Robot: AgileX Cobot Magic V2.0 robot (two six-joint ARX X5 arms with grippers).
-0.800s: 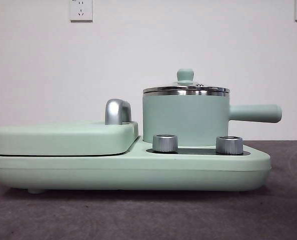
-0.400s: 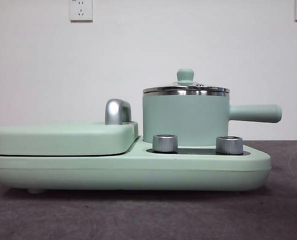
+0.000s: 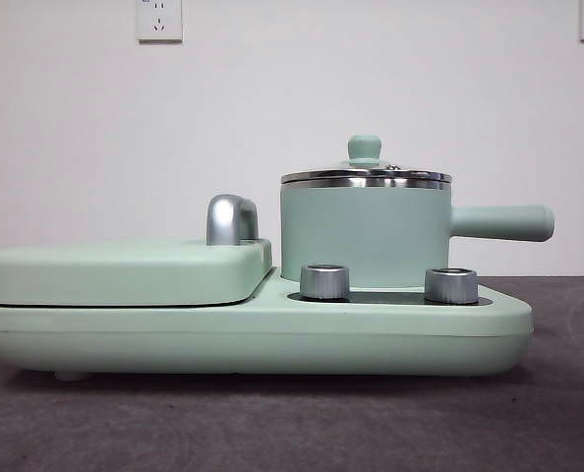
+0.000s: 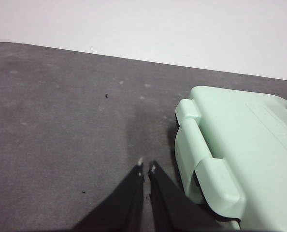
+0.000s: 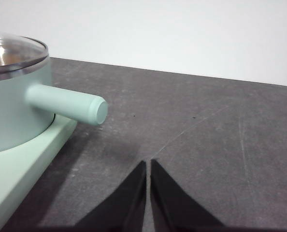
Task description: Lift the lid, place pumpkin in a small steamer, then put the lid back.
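Lid (image 3: 366,175) sitting on the steamer (image 3: 365,234), left gripper (image 4: 146,167) and right gripper (image 5: 148,164) low over the tabletop (image 5: 206,135), fingers together, holding nothing

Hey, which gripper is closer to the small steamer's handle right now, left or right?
Right. The right gripper hangs over the table just past the tip of the small steamer handle. The left gripper is beside the flat hinged cover, at the appliance's far end.
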